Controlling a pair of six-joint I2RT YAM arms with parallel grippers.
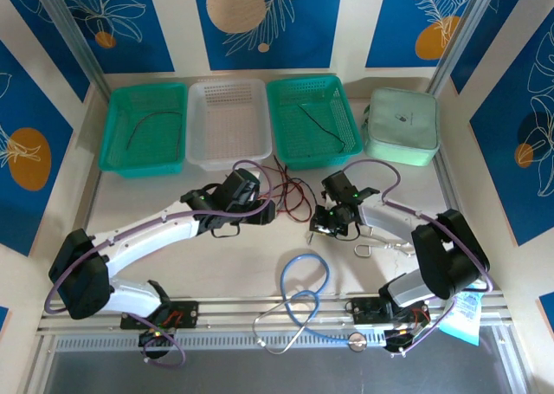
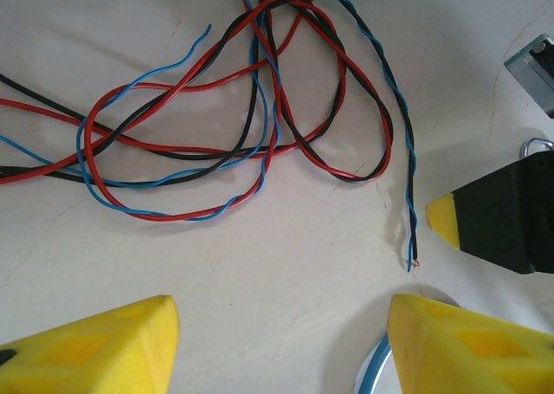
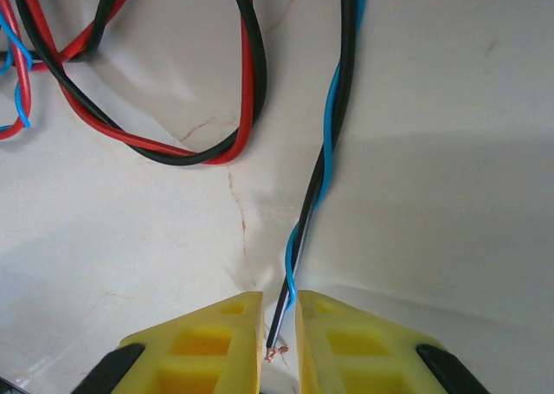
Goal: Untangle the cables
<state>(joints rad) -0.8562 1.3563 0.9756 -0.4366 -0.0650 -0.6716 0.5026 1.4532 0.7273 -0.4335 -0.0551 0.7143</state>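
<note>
Straddling the cables [image 3: 336,108], right gripper [image 3: 279,300], blue tube [image 1: 280,281] near

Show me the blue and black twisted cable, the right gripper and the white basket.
blue and black twisted cable [image 3: 329,143], right wrist view, on the middle of its twisted run.
right gripper [image 3: 279,320], right wrist view, in the gap at its tip.
white basket [image 1: 227,121], top view, on its bare floor.

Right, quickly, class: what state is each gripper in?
Left gripper: open, empty.
Right gripper: nearly closed around the black-and-blue cable end; grip cannot be told.
</note>
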